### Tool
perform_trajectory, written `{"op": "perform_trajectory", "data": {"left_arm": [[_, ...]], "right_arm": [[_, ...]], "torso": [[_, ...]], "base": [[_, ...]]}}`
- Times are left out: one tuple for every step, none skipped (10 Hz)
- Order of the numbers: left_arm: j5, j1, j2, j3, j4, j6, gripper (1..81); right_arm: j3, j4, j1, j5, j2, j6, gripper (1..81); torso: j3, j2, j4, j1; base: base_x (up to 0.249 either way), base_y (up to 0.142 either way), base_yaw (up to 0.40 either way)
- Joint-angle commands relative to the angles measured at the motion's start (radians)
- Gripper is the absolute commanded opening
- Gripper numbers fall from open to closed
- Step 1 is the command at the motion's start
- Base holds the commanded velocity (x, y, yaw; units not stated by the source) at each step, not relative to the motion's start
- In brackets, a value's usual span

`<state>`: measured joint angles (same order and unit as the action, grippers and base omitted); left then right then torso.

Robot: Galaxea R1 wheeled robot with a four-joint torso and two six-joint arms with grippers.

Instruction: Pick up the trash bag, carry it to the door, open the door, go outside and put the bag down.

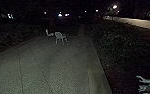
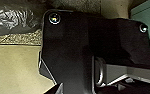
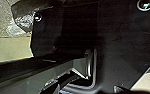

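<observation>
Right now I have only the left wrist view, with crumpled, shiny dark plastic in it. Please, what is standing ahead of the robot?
Observer: The head view shows pale chairs with thin legs, ahead and somewhat to the left, on the grey, jointed paving.
Operator: Thank you. And what is on the right side?
Observer: Dark, leafy bushes, beyond the long, straight edge of the paving.
Operator: Does the right wrist view show plastic also?
Observer: Yes, crumpled, shiny plastic; whether it is the same piece as yours, I cannot tell.
</observation>
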<state>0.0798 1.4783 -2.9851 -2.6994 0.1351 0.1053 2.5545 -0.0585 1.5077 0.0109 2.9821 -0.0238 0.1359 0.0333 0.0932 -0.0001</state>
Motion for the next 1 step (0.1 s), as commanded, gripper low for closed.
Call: {"op": "perform_trajectory", "data": {"left_arm": [[0.003, -0.019, -0.019, -0.019, 0.011, -0.003, 81.1]], "right_arm": [[-0.008, -0.006, -0.025, 0.005, 0.01, -0.005, 81.1]], "torso": [[0.0, 0.0, 0.0, 0.0]], "base": [[0.0, 0.0, 0.0]]}}
